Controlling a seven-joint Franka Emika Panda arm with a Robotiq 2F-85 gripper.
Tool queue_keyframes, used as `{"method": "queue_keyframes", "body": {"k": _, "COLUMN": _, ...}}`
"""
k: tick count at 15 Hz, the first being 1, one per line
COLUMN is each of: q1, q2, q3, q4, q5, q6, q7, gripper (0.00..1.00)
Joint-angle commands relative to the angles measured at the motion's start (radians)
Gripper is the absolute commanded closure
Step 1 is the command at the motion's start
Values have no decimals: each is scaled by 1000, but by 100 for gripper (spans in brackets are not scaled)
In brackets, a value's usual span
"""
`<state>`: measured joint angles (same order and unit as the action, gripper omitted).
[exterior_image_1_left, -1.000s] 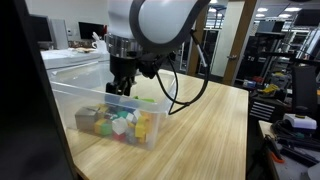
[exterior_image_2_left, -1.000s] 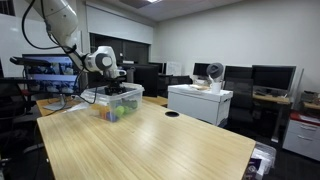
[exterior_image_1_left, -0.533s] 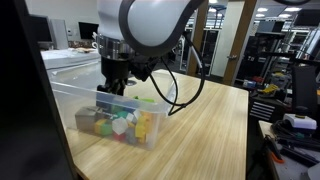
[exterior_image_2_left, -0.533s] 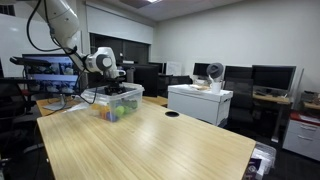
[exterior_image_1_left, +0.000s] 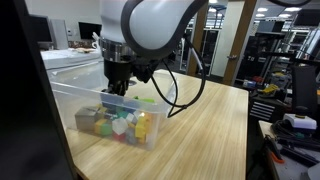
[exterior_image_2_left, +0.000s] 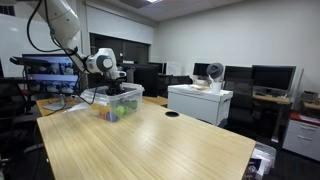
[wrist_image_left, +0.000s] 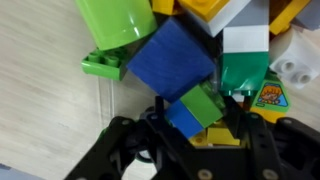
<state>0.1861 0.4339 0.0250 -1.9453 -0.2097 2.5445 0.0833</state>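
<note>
My gripper (wrist_image_left: 197, 120) is lowered into a clear plastic bin (exterior_image_1_left: 158, 122) full of toy bricks. In the wrist view its two black fingers sit on either side of a small blue and green brick (wrist_image_left: 193, 107) and are closing on it. A big blue brick (wrist_image_left: 172, 58), a green dome piece (wrist_image_left: 117, 22), a dark green and white brick (wrist_image_left: 244, 65) and yellow bricks (wrist_image_left: 210, 135) lie around it. In both exterior views the gripper (exterior_image_1_left: 116, 90) (exterior_image_2_left: 111, 88) is inside the bin (exterior_image_2_left: 122, 101), so its fingertips are partly hidden by the bin wall.
The bin stands at a corner of a long wooden table (exterior_image_1_left: 205, 130) (exterior_image_2_left: 150, 140). A white box (exterior_image_2_left: 198, 102) with a small device on it stands beyond the table. Desks with monitors (exterior_image_2_left: 272, 78) line the back wall. Shelving (exterior_image_1_left: 262, 55) stands at the far side.
The arm shifted slightly inside the bin between one second and half a second ago. Since then it has barely moved.
</note>
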Motion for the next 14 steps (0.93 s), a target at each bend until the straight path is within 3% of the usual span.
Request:
{"method": "queue_keyframes", "body": {"k": 1, "q1": -6, "q2": -24, "q3": 6, "q4": -35, "q5": 1, "q6": 1, "q7": -9, "gripper": 66}}
{"method": "queue_keyframes", "body": {"k": 4, "q1": -7, "q2": -44, "q3": 2, "q4": -43, "q5": -4, "q6": -6, "q7": -9, "gripper": 66}}
{"method": "queue_keyframes", "body": {"k": 9, "q1": -23, "q2": -196, "q3": -12, "q4": -140, "q5": 1, "q6": -92, "q7": 18, "gripper": 66}}
{"method": "queue_keyframes", "body": {"k": 14, "q1": -66, "q2": -395, "q3": -22, "q4": -169, "q5": -7, "q6": -304, "q7": 14, "gripper": 66}}
